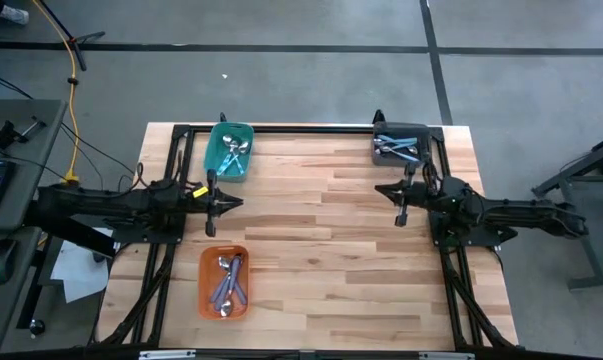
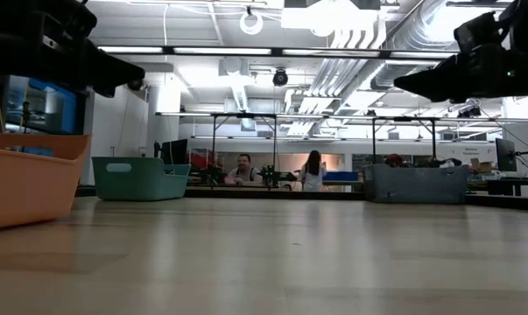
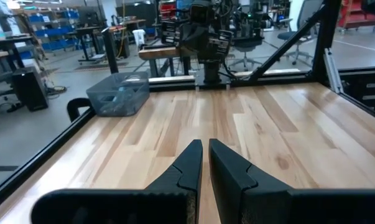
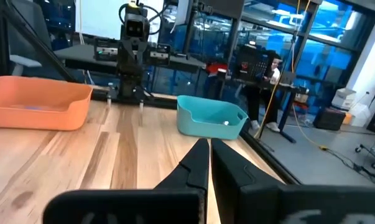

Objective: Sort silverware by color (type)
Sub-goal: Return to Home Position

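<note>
The silverware lies in three bins, seen in the high view. Spoons (image 1: 236,152) are in the teal bin (image 1: 217,160) at the far left. More spoons (image 1: 394,148) lie in the grey bin (image 1: 421,132) at the far right. Others (image 1: 228,280) lie in the orange bin (image 1: 207,262) at the near left. My left gripper (image 1: 237,202) sits between the teal and orange bins, shut, holding nothing; its wrist view (image 3: 206,146) shows nothing between the fingers. My right gripper (image 1: 379,189) is just near of the grey bin, shut, holding nothing (image 4: 209,144).
A black frame (image 1: 301,127) runs along the table's far edge and sides. Bare wooden tabletop (image 1: 311,230) lies between the two arms. In the low view, people (image 2: 243,168) show in the room beyond the table.
</note>
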You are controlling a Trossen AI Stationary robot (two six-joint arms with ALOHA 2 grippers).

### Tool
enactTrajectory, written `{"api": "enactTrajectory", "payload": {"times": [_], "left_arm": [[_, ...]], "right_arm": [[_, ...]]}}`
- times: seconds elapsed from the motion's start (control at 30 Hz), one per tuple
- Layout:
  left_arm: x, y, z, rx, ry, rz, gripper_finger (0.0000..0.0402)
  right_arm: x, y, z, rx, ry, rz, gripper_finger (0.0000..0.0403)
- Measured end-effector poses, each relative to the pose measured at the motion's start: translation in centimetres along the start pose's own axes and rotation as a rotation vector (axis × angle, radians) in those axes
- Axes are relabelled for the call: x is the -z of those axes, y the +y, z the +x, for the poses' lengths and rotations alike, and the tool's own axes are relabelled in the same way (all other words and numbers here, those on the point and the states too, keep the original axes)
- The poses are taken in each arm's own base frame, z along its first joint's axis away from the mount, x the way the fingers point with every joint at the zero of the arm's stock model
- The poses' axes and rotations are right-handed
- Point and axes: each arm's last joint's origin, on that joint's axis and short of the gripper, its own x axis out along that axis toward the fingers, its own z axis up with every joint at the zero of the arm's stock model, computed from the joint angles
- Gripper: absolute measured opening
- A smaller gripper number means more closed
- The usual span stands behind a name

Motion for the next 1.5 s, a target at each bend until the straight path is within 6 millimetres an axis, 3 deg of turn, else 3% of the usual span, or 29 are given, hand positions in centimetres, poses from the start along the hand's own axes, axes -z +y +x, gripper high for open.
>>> {"api": "enactTrajectory", "payload": {"times": [0.5, 1.2, 1.5], "left_arm": [[-0.2, 0.4, -3.1, -0.078, -0.081, -0.003, 0.0019], [-0.2, 0.7, -3.2, -0.185, -0.066, 0.044, 0.0019], [0.4, 0.8, -3.2, -0.233, -0.008, -0.011, 0.0019]], "right_arm": [[-0.8, -0.5, -2.2, 0.117, -0.068, -0.032, 0.0000], [0.3, -0.5, -2.5, 0.192, 0.044, 0.041, 0.0000], [0.4, -0.7, -2.5, 0.248, 0.059, 0.032, 0.0000]]}}
